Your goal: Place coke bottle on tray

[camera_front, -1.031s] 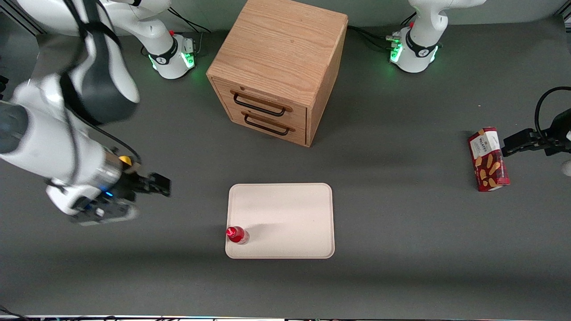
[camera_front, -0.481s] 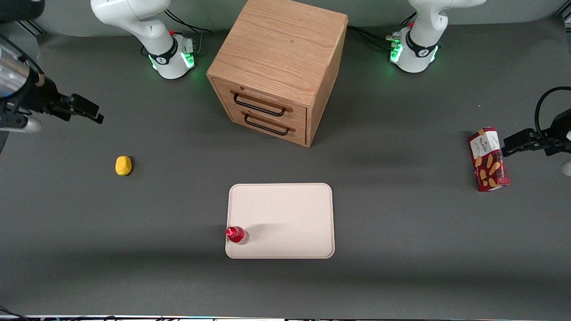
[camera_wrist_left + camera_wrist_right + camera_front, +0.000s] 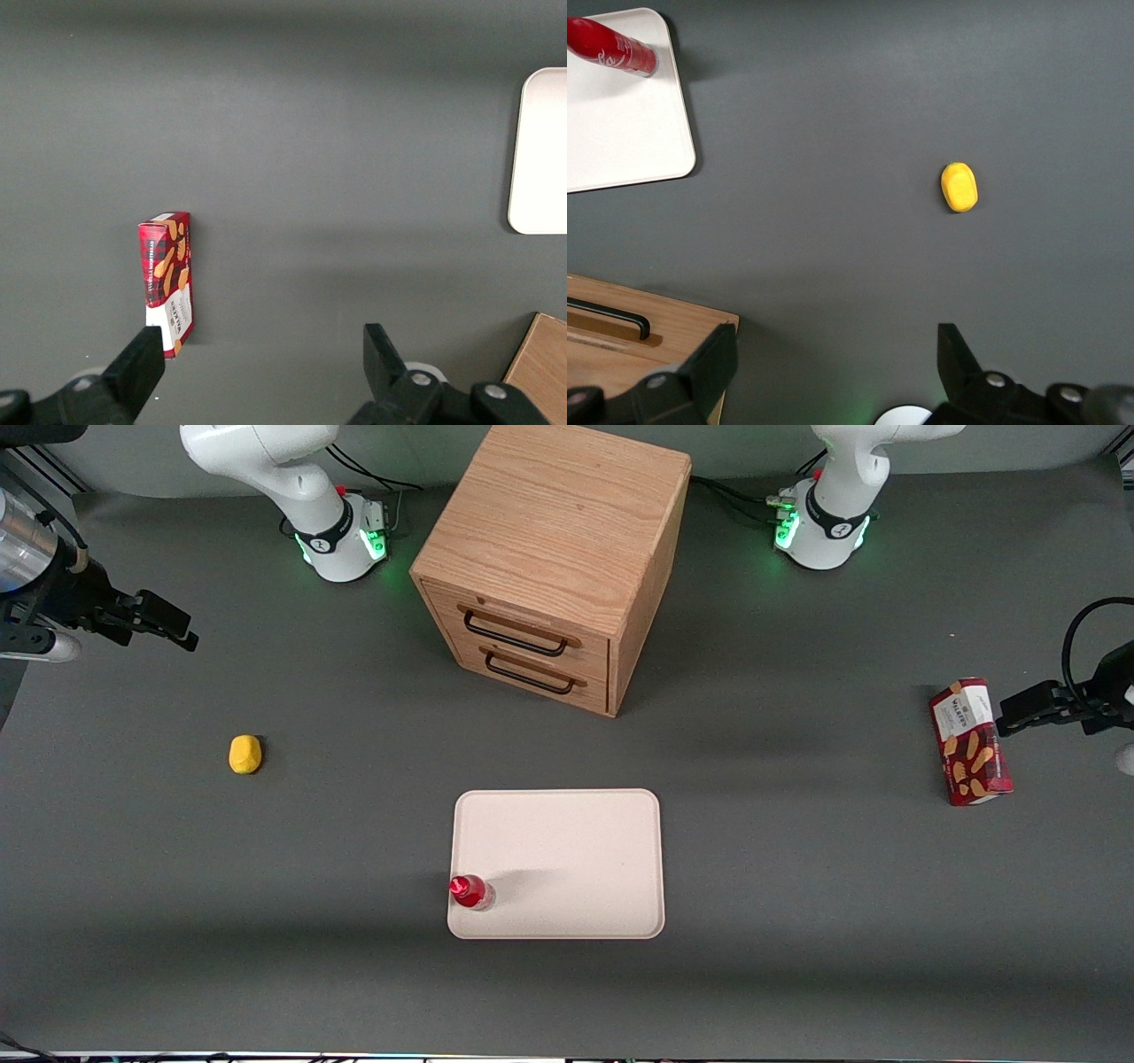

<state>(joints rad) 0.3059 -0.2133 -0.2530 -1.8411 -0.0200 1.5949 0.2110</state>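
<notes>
gripper (image 3: pixel 168 627): fingers spread, above the table's working-arm edge, nothing near it
path to tray (image 3: pixel 567 841): bare table, only the yellow lump (image 3: pixel 245 754) beside it
bottle (image 3: pixel 469 891): upright on the tray's front-camera corner
cabinet (image 3: pixel 554 558): stands at the table's back

The coke bottle (image 3: pixel 469 891) stands on the tray (image 3: pixel 567 850), gripper (image 3: pixel 164 622) well apart above the table (image 3: pixel 797 921).

Grey table (image 3: pixel 797 921) carries: tray (image 3: pixel 567 850), drawer cabinet (image 3: pixel 554 558), yellow lump (image 3: pixel 245 754), snack box (image 3: pixel 970 741).
</notes>
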